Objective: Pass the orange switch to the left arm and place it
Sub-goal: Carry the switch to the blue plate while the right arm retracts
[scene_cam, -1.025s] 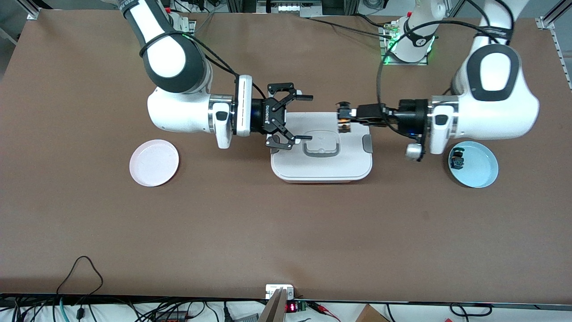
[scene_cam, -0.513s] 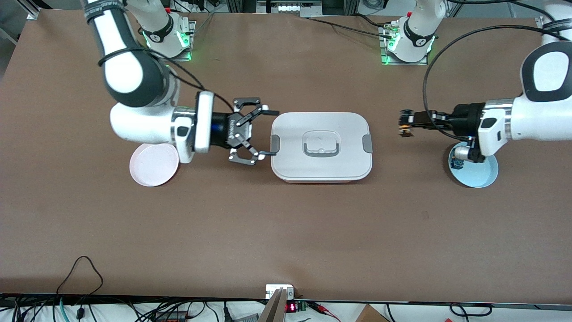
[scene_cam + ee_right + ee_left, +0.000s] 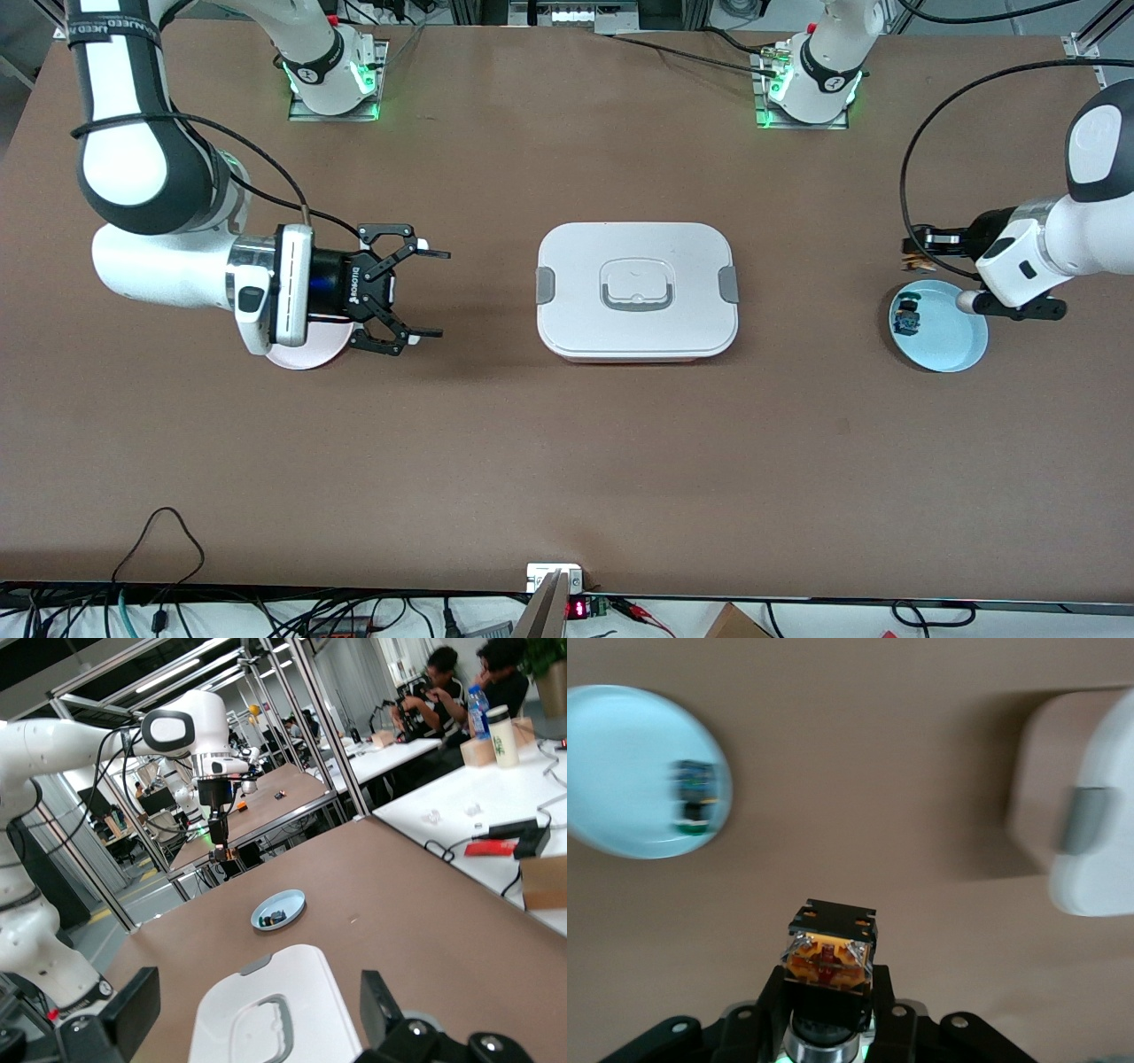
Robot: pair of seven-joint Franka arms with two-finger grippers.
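We note both arms are pulled back from the box (image 3: 636, 291) at frame centre. The left gripper (image 3: 912, 250), still clamped on the orange switch (image 3: 828, 957), now sits at right of frame above the blue plate (image 3: 955, 346). The right gripper (image 3: 430, 294), jaws spread, is now at left over the pink plate (image 3: 306, 356).
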